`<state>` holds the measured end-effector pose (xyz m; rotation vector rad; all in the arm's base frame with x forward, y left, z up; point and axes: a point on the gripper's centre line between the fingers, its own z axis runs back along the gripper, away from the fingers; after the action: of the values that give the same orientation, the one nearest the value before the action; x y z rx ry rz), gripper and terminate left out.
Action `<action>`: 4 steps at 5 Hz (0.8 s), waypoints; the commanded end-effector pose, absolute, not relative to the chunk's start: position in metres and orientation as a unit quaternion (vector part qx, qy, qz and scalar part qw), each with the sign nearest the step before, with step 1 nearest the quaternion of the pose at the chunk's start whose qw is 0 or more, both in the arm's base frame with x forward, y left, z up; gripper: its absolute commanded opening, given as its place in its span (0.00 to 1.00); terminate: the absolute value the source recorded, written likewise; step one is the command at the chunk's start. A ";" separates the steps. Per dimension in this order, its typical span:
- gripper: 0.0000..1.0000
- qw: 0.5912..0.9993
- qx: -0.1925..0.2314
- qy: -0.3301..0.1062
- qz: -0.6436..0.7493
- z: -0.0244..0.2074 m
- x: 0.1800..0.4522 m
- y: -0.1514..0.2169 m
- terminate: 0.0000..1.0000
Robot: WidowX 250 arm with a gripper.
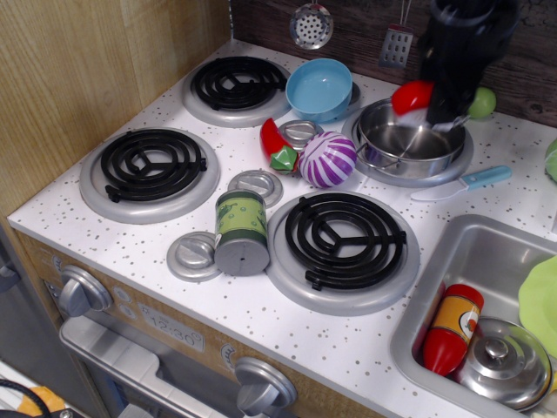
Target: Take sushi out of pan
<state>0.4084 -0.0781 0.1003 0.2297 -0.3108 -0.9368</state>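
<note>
The sushi point(412, 97), a glossy red top on a white base, hangs in the air above the far rim of the steel pan point(376, 150). My gripper point(431, 106) is shut on it, blurred by motion, with the black arm rising to the upper right. The pan sits on the back right burner and its inside looks empty. The fingertips themselves are smeared and hard to make out.
A light blue bowl point(319, 87) stands left of the pan. A purple-striped ball point(328, 159) and red chili point(277, 144) lie in front of it. A green can point(241, 231) lies mid-stove. A blue-handled utensil point(466, 181) lies right of the pan. The sink point(470, 252) holds a bottle point(452, 326) and lid point(503, 361).
</note>
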 end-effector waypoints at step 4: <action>1.00 0.904 0.027 -0.268 -0.332 0.046 0.346 -0.053 0.00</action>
<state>0.3409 -0.0557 0.0377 0.0443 -0.5199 -0.6654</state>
